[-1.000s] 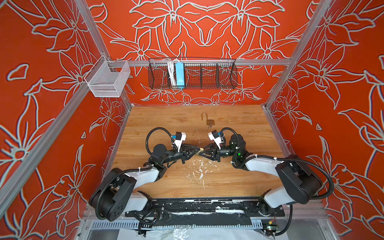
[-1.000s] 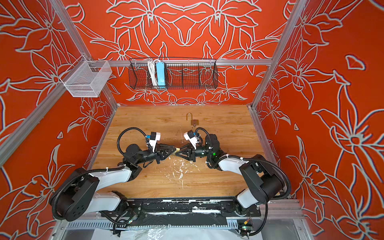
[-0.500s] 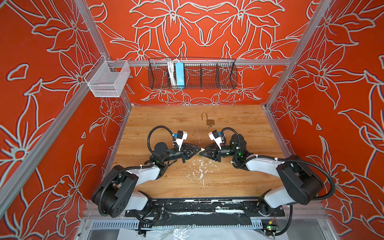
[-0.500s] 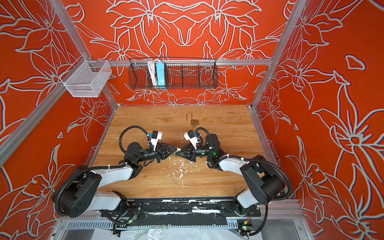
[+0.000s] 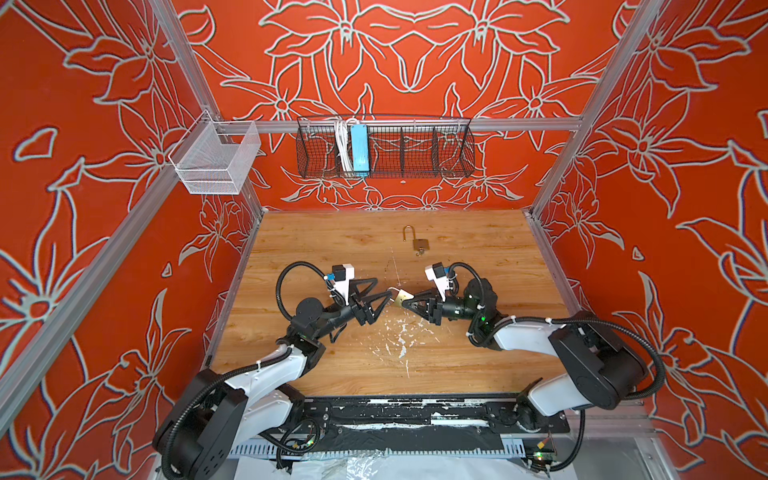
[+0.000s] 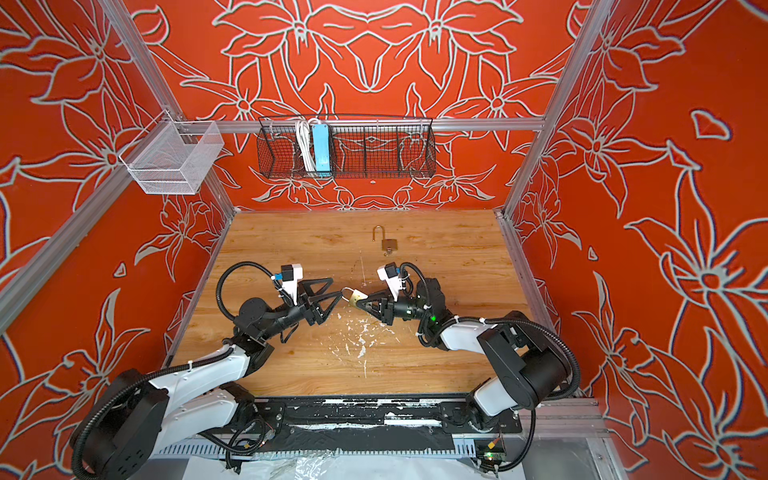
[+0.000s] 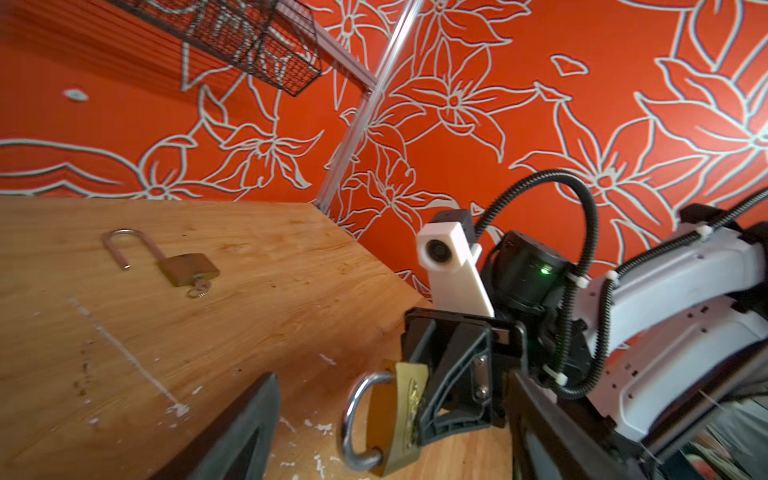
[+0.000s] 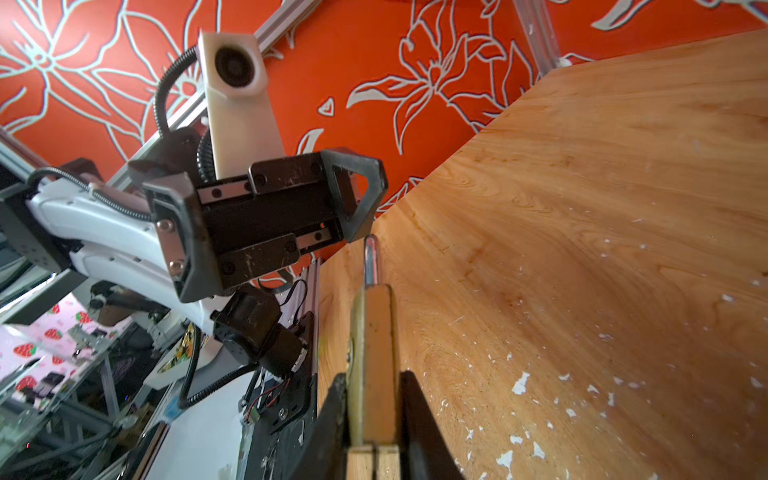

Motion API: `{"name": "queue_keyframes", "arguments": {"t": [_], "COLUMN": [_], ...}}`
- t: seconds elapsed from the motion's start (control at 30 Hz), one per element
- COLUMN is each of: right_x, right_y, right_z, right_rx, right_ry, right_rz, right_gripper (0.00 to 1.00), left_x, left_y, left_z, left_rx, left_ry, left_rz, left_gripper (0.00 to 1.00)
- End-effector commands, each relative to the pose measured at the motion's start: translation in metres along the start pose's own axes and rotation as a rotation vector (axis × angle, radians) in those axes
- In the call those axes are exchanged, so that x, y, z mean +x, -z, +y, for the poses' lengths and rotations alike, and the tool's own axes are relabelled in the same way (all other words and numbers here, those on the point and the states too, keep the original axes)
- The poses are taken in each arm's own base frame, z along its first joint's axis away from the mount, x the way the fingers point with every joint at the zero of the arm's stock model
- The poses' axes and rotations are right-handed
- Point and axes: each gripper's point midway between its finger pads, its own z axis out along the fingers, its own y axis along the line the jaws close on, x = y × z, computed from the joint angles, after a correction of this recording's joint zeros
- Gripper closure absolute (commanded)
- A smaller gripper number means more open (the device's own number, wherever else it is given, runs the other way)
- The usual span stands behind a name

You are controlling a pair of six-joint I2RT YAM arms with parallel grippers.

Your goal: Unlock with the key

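A brass padlock [image 5: 401, 298] [image 6: 356, 297] with its steel shackle closed hangs above the table's middle, my right gripper [image 8: 374, 380] shut on its body. In the left wrist view its shackle [image 7: 353, 415] points toward my left gripper [image 5: 384, 289], which stands open. The left fingers [image 7: 249, 424] are spread on either side of the shackle and touch nothing. No key shows in the held padlock. A second brass padlock [image 5: 419, 244] [image 7: 189, 269] lies at the back of the table with its shackle swung open. A small key [image 7: 199, 286] on a ring sticks from its underside.
A black wire basket [image 5: 384, 147] holding a blue power strip [image 5: 359, 147] hangs on the back wall. A white mesh basket [image 5: 216, 160] hangs at the left corner. White flecks [image 5: 399, 336] mark the wooden table [image 5: 478, 365] in front of the grippers.
My left gripper, shut at the padlock's shackle before, has opened wide and let go. The right gripper keeps its grip on the padlock, and the left arm has drawn back a little to the left.
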Motion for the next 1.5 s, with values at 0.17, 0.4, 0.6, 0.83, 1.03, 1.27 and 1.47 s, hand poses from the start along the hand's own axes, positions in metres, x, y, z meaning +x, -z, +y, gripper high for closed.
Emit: {"name": "queue_keyframes", "arguments": {"t": [0.17,0.4,0.6,0.83,1.03,1.27,1.47], "right_x": [-0.05,-0.05,-0.048,-0.05,-0.046,-0.038,-0.036], "right_y": [0.03,0.031,0.029,0.027,0.024,0.014,0.011], "right_z": [0.02,0.019,0.015,0.017,0.015,0.013,0.017], "right_rx": [0.037,0.031,0.04,0.025,0.022,0.014,-0.001], "right_ry": [0.085,0.072,0.066,0.062,0.055,0.044,0.05], "right_rz": [-0.289,-0.302,-0.298,-0.292,-0.279,-0.249,-0.24], "right_gripper": [1.0,1.0,1.0,1.0,1.0,1.0,1.0], "left_x": [0.019,0.035,0.036,0.044,0.046,0.047,0.039], "left_y": [-0.016,-0.038,-0.036,-0.045,-0.048,-0.049,-0.044], "left_z": [0.001,-0.013,-0.021,-0.018,-0.036,-0.038,-0.03], "left_rx": [0.09,0.276,0.272,0.258,0.272,0.235,0.165], "left_ry": [0.047,0.129,0.086,0.098,0.013,-0.033,-0.059], "left_rz": [0.065,0.142,0.121,0.13,0.098,0.067,0.017], "left_gripper": [0.21,0.44,0.42,0.43,0.48,0.54,0.56]}}
